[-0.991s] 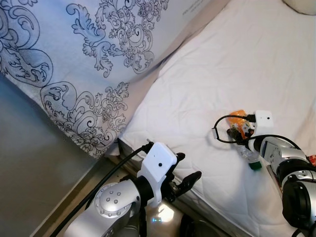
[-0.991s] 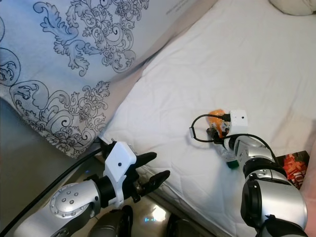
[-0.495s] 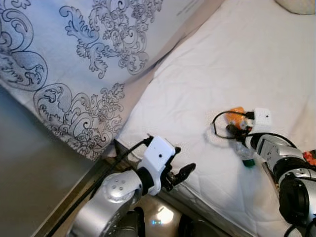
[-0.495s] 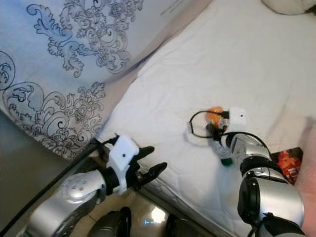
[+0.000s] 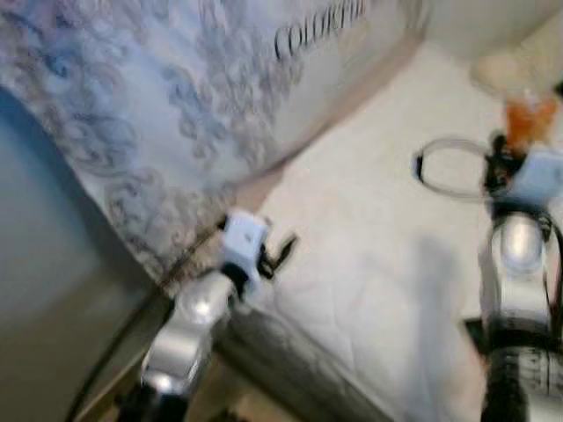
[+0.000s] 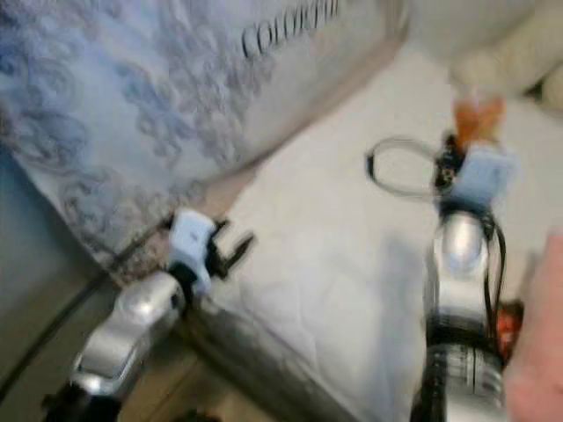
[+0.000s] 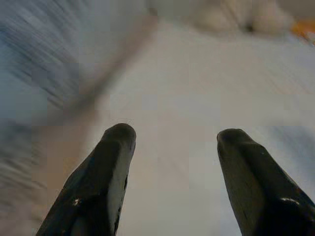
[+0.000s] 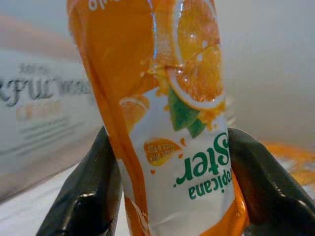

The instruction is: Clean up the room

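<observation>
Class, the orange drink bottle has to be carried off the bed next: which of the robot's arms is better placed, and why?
Right. The right gripper already clamps the orange bottle between both fingers, lifted above the white bed. The left gripper is open and holds nothing, near the mattress edge.

bottle (image 8: 170, 113): orange, white, green print | duvet (image 5: 149, 97): blue-grey scrollwork | mattress (image 5: 369, 255): white

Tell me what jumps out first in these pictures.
The orange juice bottle stands out first, clamped between the two black fingers of the right hand, raised above the white bed. Next comes the big blue patterned pillow lying against the bed's edge, with the open, empty left hand beside it.
</observation>
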Robot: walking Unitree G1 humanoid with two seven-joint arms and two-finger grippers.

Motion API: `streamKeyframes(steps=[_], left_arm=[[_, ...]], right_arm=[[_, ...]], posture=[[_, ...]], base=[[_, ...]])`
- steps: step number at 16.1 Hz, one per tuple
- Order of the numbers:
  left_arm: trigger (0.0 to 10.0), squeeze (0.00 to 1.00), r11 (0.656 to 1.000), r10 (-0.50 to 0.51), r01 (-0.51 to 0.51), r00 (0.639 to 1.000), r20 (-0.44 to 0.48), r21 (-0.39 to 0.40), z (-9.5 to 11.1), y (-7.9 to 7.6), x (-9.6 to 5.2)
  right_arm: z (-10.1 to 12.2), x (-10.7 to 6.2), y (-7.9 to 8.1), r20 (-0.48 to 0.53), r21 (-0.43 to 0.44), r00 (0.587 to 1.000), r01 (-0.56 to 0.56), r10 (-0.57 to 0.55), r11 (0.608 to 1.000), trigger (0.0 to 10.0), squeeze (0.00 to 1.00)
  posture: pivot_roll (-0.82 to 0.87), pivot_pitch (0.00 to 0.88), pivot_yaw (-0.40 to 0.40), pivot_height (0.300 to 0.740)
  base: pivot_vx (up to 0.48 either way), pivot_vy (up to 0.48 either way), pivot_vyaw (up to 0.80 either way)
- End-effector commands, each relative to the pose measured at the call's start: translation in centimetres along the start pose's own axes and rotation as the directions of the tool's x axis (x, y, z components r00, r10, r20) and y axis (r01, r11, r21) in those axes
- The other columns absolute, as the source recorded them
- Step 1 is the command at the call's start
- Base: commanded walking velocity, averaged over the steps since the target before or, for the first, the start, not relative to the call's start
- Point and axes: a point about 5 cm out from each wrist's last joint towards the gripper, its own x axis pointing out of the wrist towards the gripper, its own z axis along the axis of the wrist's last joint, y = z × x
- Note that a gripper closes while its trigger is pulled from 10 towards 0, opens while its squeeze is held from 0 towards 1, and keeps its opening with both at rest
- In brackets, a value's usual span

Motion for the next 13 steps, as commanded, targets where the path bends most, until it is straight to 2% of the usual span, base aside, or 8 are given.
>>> streamKeyframes(steps=[1, 2, 3, 4, 7, 10, 12, 13], left_arm=[[10.0, 0.0, 0.999, 0.044, -0.043, 0.997, 0.067, -0.024, 0.7, 1.2, 0.3], [10.0, 0.0, 0.997, 0.068, -0.065, 0.993, 0.1, -0.031, 1.1, 1.9, 0.2], [10.0, 0.0, 0.997, 0.066, -0.062, 0.991, 0.119, -0.034, 1.0, 2.0, 0.2], [10.0, 0.0, 0.997, 0.062, -0.055, 0.99, 0.129, -0.058, 0.8, 1.8, 0.2], [10.0, 0.0, 0.995, 0.035, -0.019, 0.985, 0.17, -0.096, 0.6, 1.0, 0.2], [10.0, 0.0, 0.992, 0.038, -0.017, 0.984, 0.172, -0.122, -0.1, 0.8, -0.1], [10.0, 0.0, 0.992, 0.053, -0.031, 0.983, 0.176, -0.122, -0.3, 0.9, -0.1], [10.0, 0.0, 0.992, 0.05, -0.029, 0.983, 0.179, -0.12, -0.3, 0.9, -0.1]], right_arm=[[-2.5, -4.0, 1.5, -0.106, -0.026, 0.991, -0.082, 0.078, 0.996, 10.0, 0.0], [-4.2, -7.0, 2.2, -0.184, -0.017, 0.975, -0.127, 0.122, 0.992, 10.0, 0.0], [-4.9, -8.8, 2.6, -0.217, 0.002, 0.968, -0.128, 0.125, 0.992, 10.0, 0.0], [-4.6, -9.1, 2.6, -0.207, -0.006, 0.971, -0.124, 0.12, 0.992, 10.0, 0.0], [-3.4, -9.1, 1.9, -0.18, -0.051, 0.98, -0.092, 0.081, 0.994, 10.0, 0.0], [-3.1, -9.2, 2.6, -0.157, -0.054, 0.98, -0.131, 0.122, 0.99, 10.0, 0.0], [-0.8, -8.1, 3.6, -0.034, -0.076, 0.984, -0.178, 0.176, 0.981, 10.0, 0.0], [2.2, -6.6, 4.2, 0.11, -0.096, 0.973, -0.192, 0.202, 0.977, 10.0, 0.0]], posture=[[0.22, 0.0, -0.047, 0.74], [0.21, 0.0, -0.04, 0.74], [0.21, 0.0, -0.039, 0.74], [0.2, 0.0, -0.029, 0.74], [0.19, 0.0, -0.01, 0.74], [0.18, 0.0, 0.0, 0.74], [0.19, 0.0, -0.001, 0.74], [0.18, 0.0, -0.002, 0.74]], base=[[0.0, 0.0, 0.0], [0.0, 0.0, 0.0], [0.0, -0.48, 0.0], [0.0, -0.48, 0.0], [0.0, -0.48, 0.0], [0.0, -0.48, 0.0], [0.0, -0.48, 0.0], [0.0, -0.48, 0.0]])
